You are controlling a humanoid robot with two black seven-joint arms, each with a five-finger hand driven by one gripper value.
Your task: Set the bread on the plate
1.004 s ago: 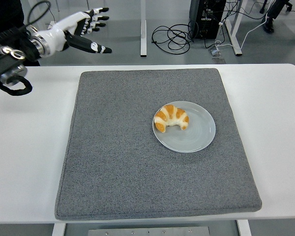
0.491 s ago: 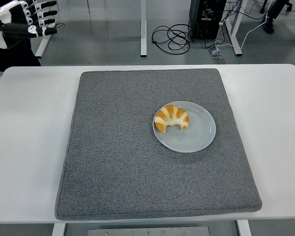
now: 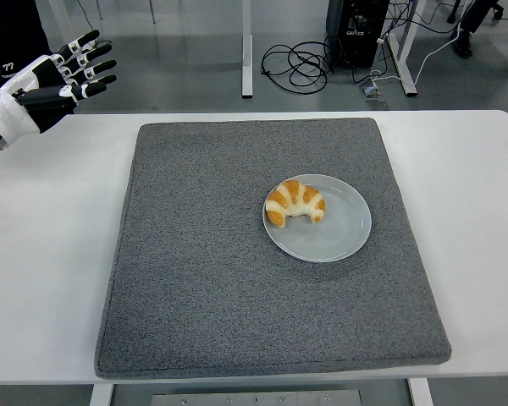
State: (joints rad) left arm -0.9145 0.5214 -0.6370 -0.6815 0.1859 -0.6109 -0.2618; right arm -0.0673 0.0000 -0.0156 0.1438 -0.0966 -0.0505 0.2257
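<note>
The bread [image 3: 295, 202], a golden crescent roll with pale bands, lies on the plate [image 3: 339, 233], resting on the plate's upper left part with its curved back toward the far side of the table and its two tips pointing toward the near edge. The plate is a pale grey round dish set right of centre on a large grey felt mat [image 3: 203, 279], which covers most of the white table [image 3: 42, 254]; bare table shows on both sides of the mat and in a thin strip along the front. The left hand [image 3: 55, 78] is at the upper left corner of the view, above the table's far left edge and well apart from the plate, its white-and-black fingers [image 3: 95, 65] spread and extended, holding nothing. Nothing lies on the mat between that hand and the plate. Beyond the table, on the grey floor, a coil of black cables [image 3: 295, 63] sits beside a white table leg [image 3: 246, 46], with a dark computer case [image 3: 354, 30] and more white legs [image 3: 404, 51] to the right.
</note>
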